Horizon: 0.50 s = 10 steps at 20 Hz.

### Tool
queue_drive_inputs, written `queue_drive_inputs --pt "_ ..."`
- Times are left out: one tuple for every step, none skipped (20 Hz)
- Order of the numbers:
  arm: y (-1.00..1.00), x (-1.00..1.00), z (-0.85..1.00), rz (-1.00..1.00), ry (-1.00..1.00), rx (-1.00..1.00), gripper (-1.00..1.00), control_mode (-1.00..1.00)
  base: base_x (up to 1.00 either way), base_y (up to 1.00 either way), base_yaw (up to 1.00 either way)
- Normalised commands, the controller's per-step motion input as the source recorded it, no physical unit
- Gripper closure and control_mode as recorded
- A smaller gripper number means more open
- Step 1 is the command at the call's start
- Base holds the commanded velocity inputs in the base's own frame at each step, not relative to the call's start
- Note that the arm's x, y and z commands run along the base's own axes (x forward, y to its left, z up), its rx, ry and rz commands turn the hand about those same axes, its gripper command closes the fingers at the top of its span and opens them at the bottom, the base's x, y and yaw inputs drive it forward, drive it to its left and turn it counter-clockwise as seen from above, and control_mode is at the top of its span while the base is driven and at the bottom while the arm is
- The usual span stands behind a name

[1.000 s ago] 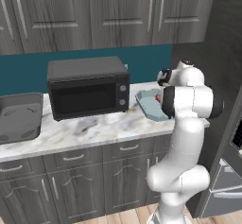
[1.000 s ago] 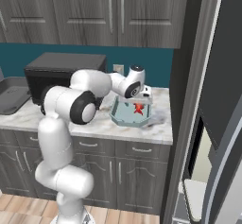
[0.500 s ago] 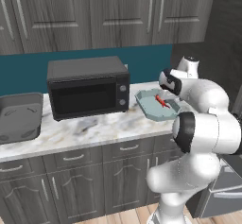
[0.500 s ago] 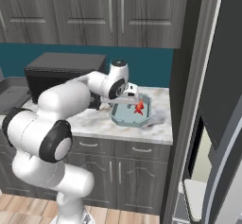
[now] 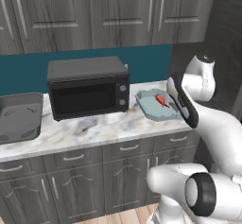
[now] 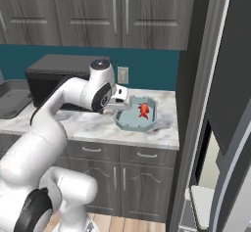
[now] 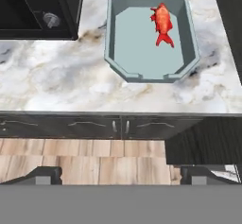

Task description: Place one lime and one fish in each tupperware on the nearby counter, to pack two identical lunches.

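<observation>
Withdrawn from over the teal tupperware point(image 7: 150, 38), arm now nearer the base. Tool point(image 7: 120, 173): fingers spread wide apart, holding nothing, touching nothing. Table point(image 7: 56, 86): teal tupperware holds red-orange fish point(image 7: 163, 23). Microwave point(image 5: 87, 87) beside; grey tupperware point(image 5: 19, 116) far left.

Glossy white rounded arm point(image 5: 212, 124), dark joints

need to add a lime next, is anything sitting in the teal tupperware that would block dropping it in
Only the red fish lies in the teal tupperware, near one end. The rest of its floor is bare, so nothing visible blocks a lime.
</observation>
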Motion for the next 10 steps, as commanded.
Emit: queue_drive_inputs --pt "0.35 -1.0 0.62 -0.08 -0.17 0.0 -1.0 -1.0 0.0 0.0 0.0" --pt "0.43 -1.0 0.59 -0.09 -0.17 0.0 -1.0 -1.0 0.0 0.0 0.0" --pt "0.47 -1.0 0.57 -0.1 -0.17 0.0 -1.0 -1.0 0.0 0.0 0.0" --pt "0.46 -1.0 0.57 -0.1 -0.15 0.0 -1.0 -1.0 0.0 0.0 0.0" --pt "0.43 -1.0 0.54 -0.09 -0.14 0.0 -1.0 -1.0 0.0 0.0 0.0" --pt "0.4 -1.0 0.5 -0.08 -0.13 0.0 -1.0 -1.0 0.0 0.0 0.0" --pt "0.33 -1.0 0.54 -0.07 -0.09 0.0 -1.0 -1.0 0.0 0.0 0.0" --pt "0.17 -1.0 0.75 -0.07 0.0 0.0 -1.0 -1.0 0.0 0.0 0.0" --pt "0.14 -1.0 0.84 -0.06 0.0 0.0 -1.0 -1.0 0.0 0.0 0.0" --pt "0.21 -1.0 0.72 -0.04 0.0 0.0 -1.0 -1.0 0.0 0.0 0.0"
